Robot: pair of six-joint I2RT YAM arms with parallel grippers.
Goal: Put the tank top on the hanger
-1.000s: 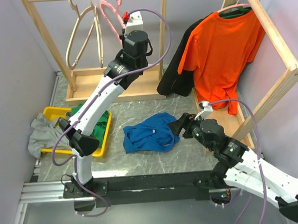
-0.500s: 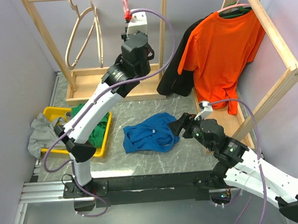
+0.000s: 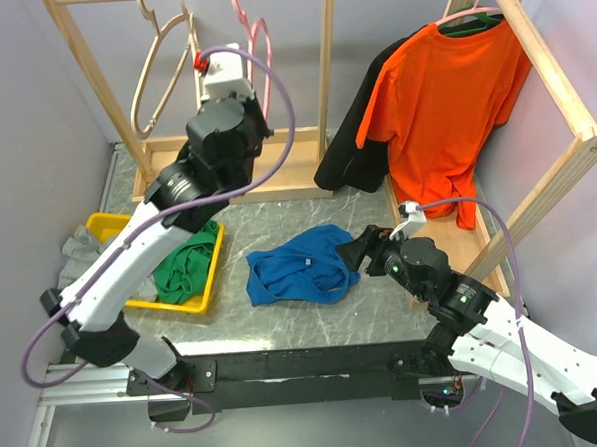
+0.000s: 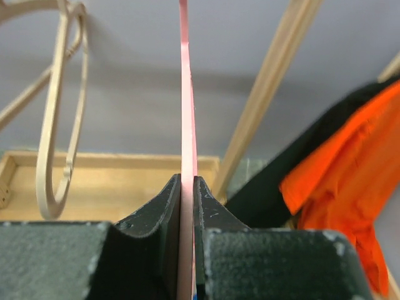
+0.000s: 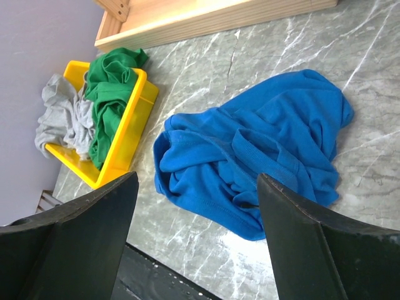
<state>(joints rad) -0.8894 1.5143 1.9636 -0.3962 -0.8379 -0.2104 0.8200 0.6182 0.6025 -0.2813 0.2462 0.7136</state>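
— Left hand?
— Clamped narrow on the hanger, with the pink strip pinched edge-on between both pads. High at the back by the rack, hook seemingly off the top rail.

— And the tank top?
— Down on the desk, crumpled in a blue heap. Well apart from the hanger, nearer the arm bases and a little to the right of it.

— Right hand?
— Spread wide, holding nothing. Just beside the heap's right edge, pointing left across it.

— Nearer arm, then?
— The right, by far. A long reach down and forward for the left.

— Long axis of the heap?
— Roughly left to right across the desk, slightly tilted. Hard to pick out straps or neck opening among the folds.

— So what about the next move?
— Probably a matter of closing that gap from high at the back to low at the front. Either hanger down toward the heap, or heap lifted toward the hanger. Likely best to find a strap opening first.
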